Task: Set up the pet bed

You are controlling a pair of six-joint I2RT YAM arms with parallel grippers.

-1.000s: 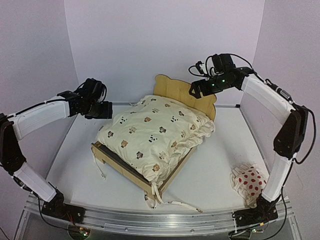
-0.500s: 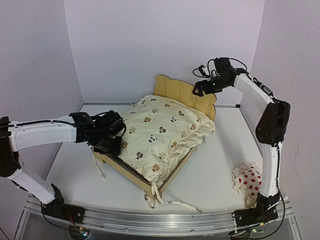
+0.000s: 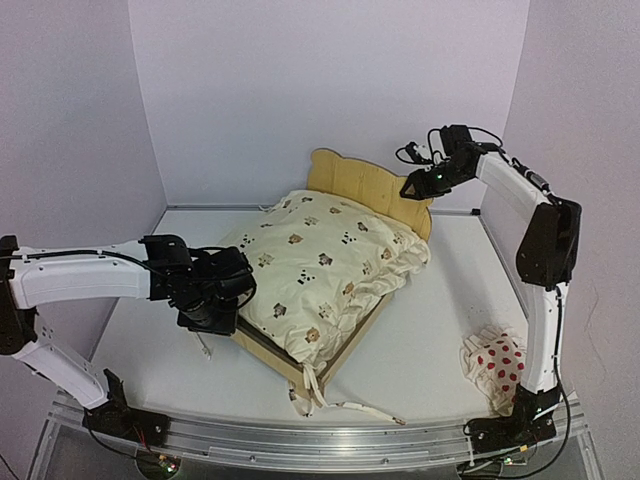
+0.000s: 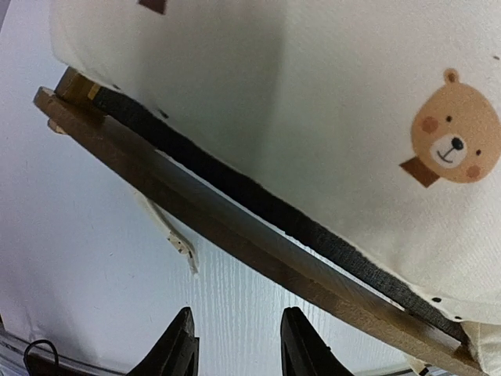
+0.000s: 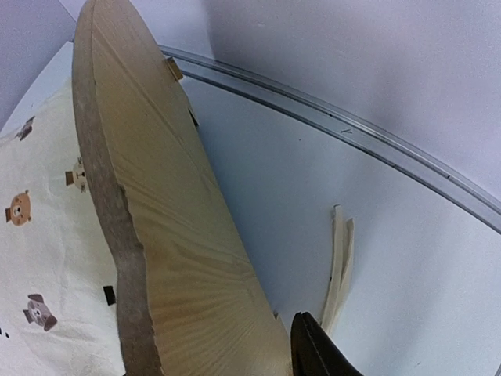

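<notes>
Left gripper (image 3: 216,303) is low at the near-left side of the pet bed (image 3: 356,184). In the wrist view its fingers (image 4: 182,346) are parted to a moderate gap with nothing between them, only bare table (image 4: 94,235) showing.

The bed's plywood side rail (image 4: 235,235) runs diagonally just beyond the fingertips, not touching. A dark grey base strip sits on the far side of the rail, with the cushion (image 4: 352,102) draped over it. One cushion tie (image 4: 178,241) lies on the table between the left fingertip and the rail.

The print visible on the cushion is cartoon animal faces and small black paw-like marks; the closest face is a tan bear head with a brown bow.

Right gripper (image 3: 413,186) is up at the right end of the headboard. Only one finger (image 5: 317,354) shows in the wrist view, so I can't tell the gap or whether it touches. The headboard's back face (image 5: 172,211) is immediately left of that finger, and a second tie (image 5: 338,266) lies just beyond the fingertip.

The bed sits mid-table at an angle with the cushion (image 3: 320,265) on top. A red-dotted pillow (image 3: 500,366) lies well apart, near the right arm's base.
</notes>
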